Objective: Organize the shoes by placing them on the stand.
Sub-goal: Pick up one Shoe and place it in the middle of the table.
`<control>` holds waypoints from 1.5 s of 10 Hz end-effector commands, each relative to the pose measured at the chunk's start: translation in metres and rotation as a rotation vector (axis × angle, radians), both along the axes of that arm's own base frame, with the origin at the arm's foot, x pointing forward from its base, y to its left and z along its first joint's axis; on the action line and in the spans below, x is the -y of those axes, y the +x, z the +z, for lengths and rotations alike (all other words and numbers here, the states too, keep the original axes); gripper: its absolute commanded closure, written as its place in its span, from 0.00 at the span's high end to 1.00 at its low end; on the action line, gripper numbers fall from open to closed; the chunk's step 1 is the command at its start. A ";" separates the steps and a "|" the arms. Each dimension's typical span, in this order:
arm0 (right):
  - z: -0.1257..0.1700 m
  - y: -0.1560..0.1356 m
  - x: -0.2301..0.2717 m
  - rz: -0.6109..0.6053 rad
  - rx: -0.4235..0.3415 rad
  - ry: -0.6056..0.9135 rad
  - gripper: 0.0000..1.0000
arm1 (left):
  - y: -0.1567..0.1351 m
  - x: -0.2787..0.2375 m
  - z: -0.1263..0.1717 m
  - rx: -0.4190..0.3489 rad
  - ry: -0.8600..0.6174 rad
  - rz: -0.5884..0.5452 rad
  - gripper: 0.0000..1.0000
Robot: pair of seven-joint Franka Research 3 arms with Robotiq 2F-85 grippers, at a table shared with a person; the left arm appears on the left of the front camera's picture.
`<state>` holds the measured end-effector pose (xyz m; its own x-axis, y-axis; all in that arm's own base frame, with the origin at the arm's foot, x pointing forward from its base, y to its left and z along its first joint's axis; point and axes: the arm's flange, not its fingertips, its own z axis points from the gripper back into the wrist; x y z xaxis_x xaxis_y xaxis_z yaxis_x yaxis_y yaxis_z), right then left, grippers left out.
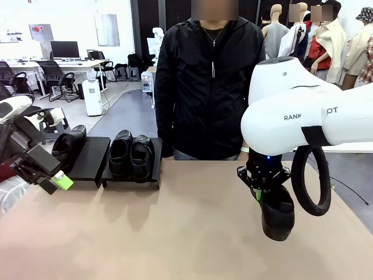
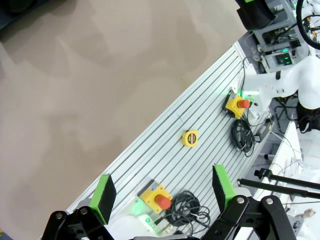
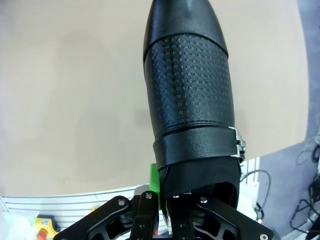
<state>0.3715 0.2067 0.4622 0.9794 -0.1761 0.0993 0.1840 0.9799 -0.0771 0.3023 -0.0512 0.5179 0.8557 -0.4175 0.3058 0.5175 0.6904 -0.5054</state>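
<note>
Hanging toe-down from your right gripper [image 1: 260,188], the fourth shoe [image 1: 277,216] is nearest to you, on the right side of the tan table [image 1: 192,233]. The jaws are pinched together on the rim of its heel opening, so the weight trails below and the toe points at the tabletop. From the right wrist view you see the shoe's textured upper [image 3: 192,80] running away from the fingers, with a small metal buckle [image 3: 240,145] at the strap; the grip on that thin edge looks narrow, so a swing could loosen it.

Your left gripper [image 1: 55,179] sits high at the near left, jaws spread wide with nothing between them. Its wrist camera looks past its green pads [image 2: 106,192] at the table edge and a ribbed metal deck [image 2: 200,130] carrying a yellow tape measure [image 2: 189,138] and two emergency stop buttons [image 2: 237,105]. It appears parked clear of the work, leaving room for the right arm.

Farther back, at the far left of the table, stand the two black platforms. The right platform [image 1: 154,169] carries a full pair [image 1: 131,154] side by side, toes toward you. The left platform [image 1: 93,157] holds one shoe [image 1: 69,143] on its left half, so the bare right half is probably meant for the shoe you carry. That means a long reach across the table.

Beyond the table, a person in a black jacket [image 1: 210,81] stands facing you, hands out of sight.
</note>
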 end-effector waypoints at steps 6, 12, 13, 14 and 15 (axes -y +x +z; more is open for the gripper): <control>-0.044 -0.010 -0.186 0.065 -0.013 0.289 0.00 | 0.000 -0.001 0.003 -0.010 -0.007 0.001 1.00; -0.088 0.000 -0.204 -0.014 0.002 0.253 0.13 | 0.000 -0.001 0.003 -0.010 -0.007 0.001 1.00; -0.089 -0.001 -0.203 0.021 0.002 0.277 0.72 | 0.000 -0.001 0.003 -0.010 -0.007 0.001 1.00; -0.088 -0.003 -0.200 0.017 -0.002 0.279 1.00 | 0.000 -0.001 0.003 -0.010 -0.007 0.001 1.00; -0.084 -0.005 -0.196 0.038 0.002 0.297 1.00 | 0.000 -0.001 0.003 -0.010 -0.007 0.001 1.00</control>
